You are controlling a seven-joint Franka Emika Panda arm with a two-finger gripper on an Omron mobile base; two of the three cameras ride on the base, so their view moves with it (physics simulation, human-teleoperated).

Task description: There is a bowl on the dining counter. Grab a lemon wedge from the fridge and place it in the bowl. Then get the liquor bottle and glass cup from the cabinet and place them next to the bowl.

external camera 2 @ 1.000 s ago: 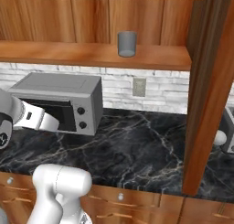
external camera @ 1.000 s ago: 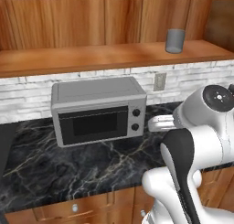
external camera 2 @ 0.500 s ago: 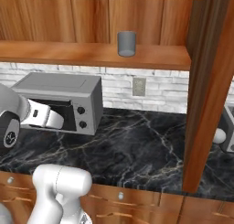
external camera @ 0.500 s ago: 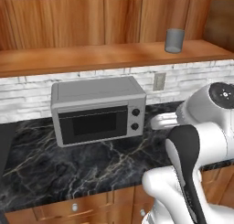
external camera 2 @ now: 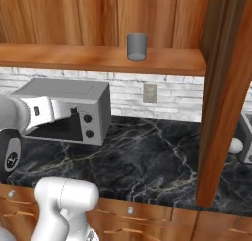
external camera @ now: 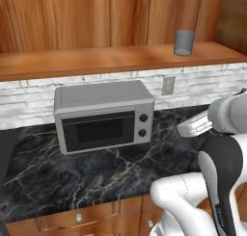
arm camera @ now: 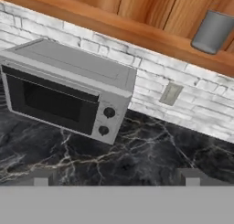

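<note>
Black veined marble forms the desk [external camera: 72, 177] below a whitish brick wall. On the plank shelf of the cabinet [external camera: 96, 61] stands the glass cup [external camera: 184, 42], upright near the shelf's right end, with a wall socket [external camera: 168, 85] beneath it. Left of the socket sits a grey microwave [external camera: 103, 115]. Low in the hand view, the fingers [arm camera: 41, 178] stand wide apart, holding nothing.

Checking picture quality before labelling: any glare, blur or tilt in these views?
Left base view: even light, glass cup sharp on the cabinet shelf. Right base view: the same, no glare. Hand view: rolled, shelf slanting, microwave soft-edged.
</note>
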